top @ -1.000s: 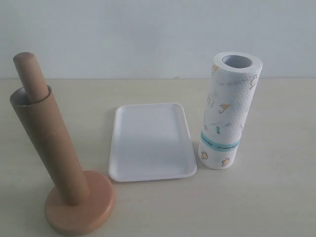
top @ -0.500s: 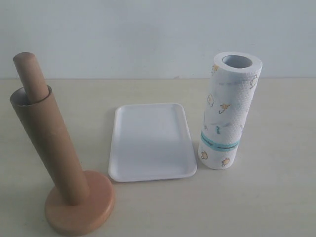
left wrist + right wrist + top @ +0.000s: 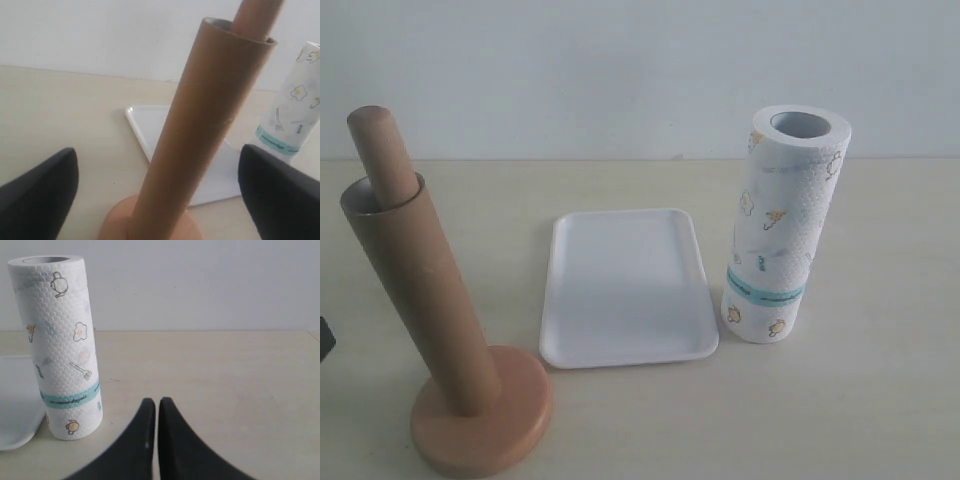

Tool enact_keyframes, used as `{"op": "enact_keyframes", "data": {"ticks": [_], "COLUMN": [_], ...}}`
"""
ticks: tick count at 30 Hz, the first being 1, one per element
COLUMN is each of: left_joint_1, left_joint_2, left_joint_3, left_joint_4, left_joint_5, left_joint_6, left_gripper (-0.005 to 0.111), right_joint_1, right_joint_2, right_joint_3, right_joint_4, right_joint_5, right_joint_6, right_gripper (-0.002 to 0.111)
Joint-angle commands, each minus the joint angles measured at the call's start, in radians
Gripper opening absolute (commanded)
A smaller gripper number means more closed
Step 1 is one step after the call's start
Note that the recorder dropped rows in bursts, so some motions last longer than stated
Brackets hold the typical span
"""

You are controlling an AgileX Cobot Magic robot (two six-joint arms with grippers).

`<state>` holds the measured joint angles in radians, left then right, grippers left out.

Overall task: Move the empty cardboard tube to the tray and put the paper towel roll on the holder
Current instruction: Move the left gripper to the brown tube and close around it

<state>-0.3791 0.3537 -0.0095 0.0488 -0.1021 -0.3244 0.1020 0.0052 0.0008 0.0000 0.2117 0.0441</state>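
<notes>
The empty cardboard tube (image 3: pixel 415 290) stands slipped over the dowel of the wooden holder (image 3: pixel 510 420), whose rounded tip pokes out above it. My left gripper (image 3: pixel 157 155) is open wide, one finger on each side of the tube (image 3: pixel 200 135), not touching it. Only a dark fingertip (image 3: pixel 324 337) of it shows at the exterior view's left edge. The white tray (image 3: pixel 620 290) lies empty mid-table. The paper towel roll (image 3: pixel 780 230) stands upright right of the tray. My right gripper (image 3: pixel 152 402) is shut and empty, short of the roll (image 3: pixel 60 345) and off to one side of it.
The pale table meets a plain white wall behind. The tray's corner (image 3: pixel 12 390) lies just beside the roll's foot in the right wrist view. The holder's base (image 3: pixel 115 225) sits close under the left gripper.
A dark tip of the left gripper has come into the exterior view at its left edge. Tube, holder, tray and roll have not moved.
</notes>
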Motion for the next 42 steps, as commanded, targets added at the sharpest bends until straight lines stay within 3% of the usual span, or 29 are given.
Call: {"op": "enact_keyframes", "data": {"ticks": [1, 12, 16, 24, 28, 35, 42], "left_joint_1": [-0.006, -0.006, -0.006, -0.006, -0.006, -0.004, -0.004], "left_joint_2": [0.003, 0.051, 0.244, 0.602, 0.696, 0.822, 0.872], "left_joint_3": [0.009, 0.007, -0.068, -0.071, -0.071, -0.071, -0.071], "left_joint_4": [0.023, 0.065, 0.149, 0.241, 0.248, 0.246, 0.166], "left_joint_5": [-0.078, -0.181, -0.191, -0.451, -0.587, -0.701, -0.717], "left_joint_6": [0.011, -0.014, -0.067, -0.040, -0.016, 0.100, 0.203], "left_gripper": [0.082, 0.082, 0.082, 0.082, 0.082, 0.082, 0.082], "right_joint_1": [-0.003, -0.003, -0.003, -0.003, -0.003, -0.003, -0.003], "right_joint_2": [-0.005, -0.005, -0.005, -0.005, -0.005, -0.005, -0.005], "right_joint_3": [-0.001, -0.001, -0.001, -0.001, -0.001, -0.001, -0.001], "right_joint_4": [-0.006, -0.006, -0.006, -0.006, -0.006, -0.006, -0.006], "right_joint_5": [-0.006, -0.006, -0.006, -0.006, -0.006, -0.006, -0.023], "right_joint_6": [0.000, 0.000, 0.000, 0.000, 0.000, 0.000, 0.000], "right_gripper": [0.003, 0.003, 0.003, 0.003, 0.003, 0.003, 0.003]}}
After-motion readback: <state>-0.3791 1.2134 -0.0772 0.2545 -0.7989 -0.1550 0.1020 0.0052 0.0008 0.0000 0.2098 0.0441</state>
